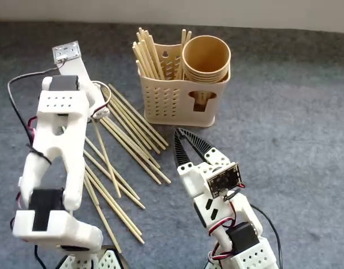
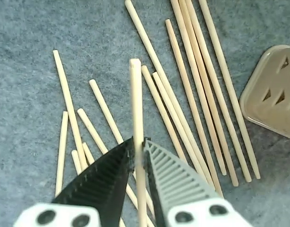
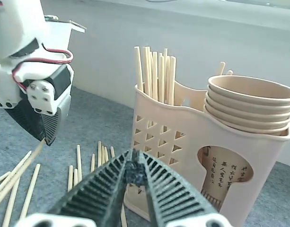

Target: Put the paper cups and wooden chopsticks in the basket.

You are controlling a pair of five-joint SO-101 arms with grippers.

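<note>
A beige slotted basket [image 1: 177, 103] stands at the back of the grey mat. It holds a stack of paper cups [image 1: 206, 59] on its right side and several wooden chopsticks [image 1: 149, 53] upright on its left. More chopsticks [image 1: 132, 140] lie scattered on the mat in front and to the left of it. My left gripper [image 2: 137, 151] is shut on one chopstick [image 2: 135, 94], held over the scattered pile [image 2: 201, 94]. My right gripper [image 3: 135, 166] is shut with nothing in it, raised above the mat just in front of the basket [image 3: 182, 137] and its cups [image 3: 251, 101].
The white left arm [image 1: 59, 151] stretches over the left part of the mat above the loose chopsticks. The right arm [image 1: 222, 207] sits at the front centre. Bare mat lies to the right of the basket. A pale wall runs along the back.
</note>
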